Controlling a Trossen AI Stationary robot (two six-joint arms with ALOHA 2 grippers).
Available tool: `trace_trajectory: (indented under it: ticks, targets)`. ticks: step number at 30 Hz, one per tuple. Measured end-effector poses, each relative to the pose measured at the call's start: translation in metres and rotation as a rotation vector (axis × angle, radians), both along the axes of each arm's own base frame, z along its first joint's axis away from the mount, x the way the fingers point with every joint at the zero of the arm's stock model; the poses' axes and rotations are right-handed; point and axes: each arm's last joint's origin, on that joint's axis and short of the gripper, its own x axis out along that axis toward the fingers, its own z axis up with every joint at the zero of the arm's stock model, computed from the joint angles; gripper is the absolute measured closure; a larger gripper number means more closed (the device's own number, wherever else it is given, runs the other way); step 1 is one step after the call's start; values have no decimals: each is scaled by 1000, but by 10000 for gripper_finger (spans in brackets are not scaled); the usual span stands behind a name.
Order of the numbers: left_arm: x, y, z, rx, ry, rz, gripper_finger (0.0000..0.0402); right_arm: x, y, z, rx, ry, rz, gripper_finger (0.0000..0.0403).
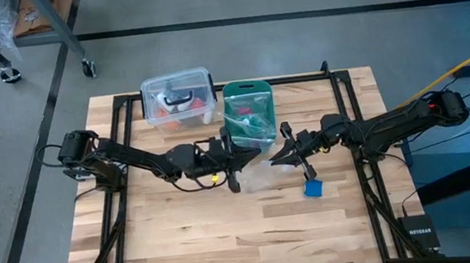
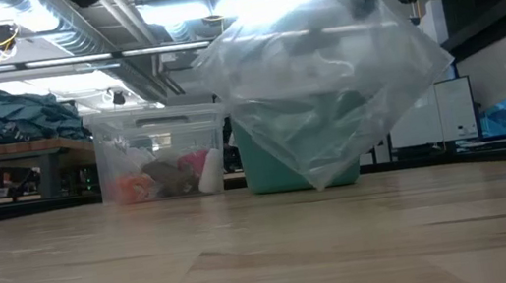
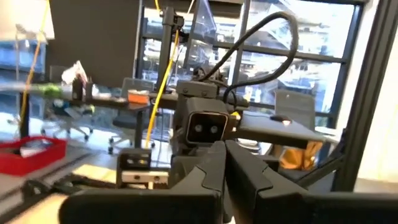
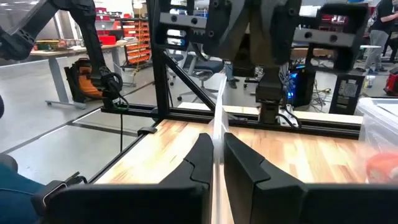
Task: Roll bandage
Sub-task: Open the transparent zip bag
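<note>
Bandage (image 1: 313, 188) roll lies on table (image 1: 185, 236) near right tool (image 1: 281, 156).

Bright overhead light, soft blur

Beyond my claws, a teal basket (image 1: 248, 103) stands beside a clear lidded box (image 1: 179, 99); a clear plastic bag (image 2: 323, 77) hangs between them.

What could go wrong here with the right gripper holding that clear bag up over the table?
The clear plastic bag hangs from the right gripper, which is pinching only a thin edge, so it may slip free. The bandage lies rolled on the table outside the bag and could be knocked and roll away. The teal basket close behind could be bumped.
</note>
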Motion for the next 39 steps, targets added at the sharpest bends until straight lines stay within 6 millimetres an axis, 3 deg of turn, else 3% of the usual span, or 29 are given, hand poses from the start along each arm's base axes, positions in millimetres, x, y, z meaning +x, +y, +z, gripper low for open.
trace_trajectory:
  ticks: [11,15,29,39]
  targets:
    - [2,0,-10,-109,87,-33,277,1,-2,0,2,-3,-74,377]
    - [2,-1,-11,-91,98,-36,253,1,-3,1,3,-5,-114,377]
    - [4,11,-11,-63,99,3,260,3,-3,18,7,-107,-105,377]
    - [4,10,-11,-59,99,0,262,4,-3,14,5,-67,-128,377]
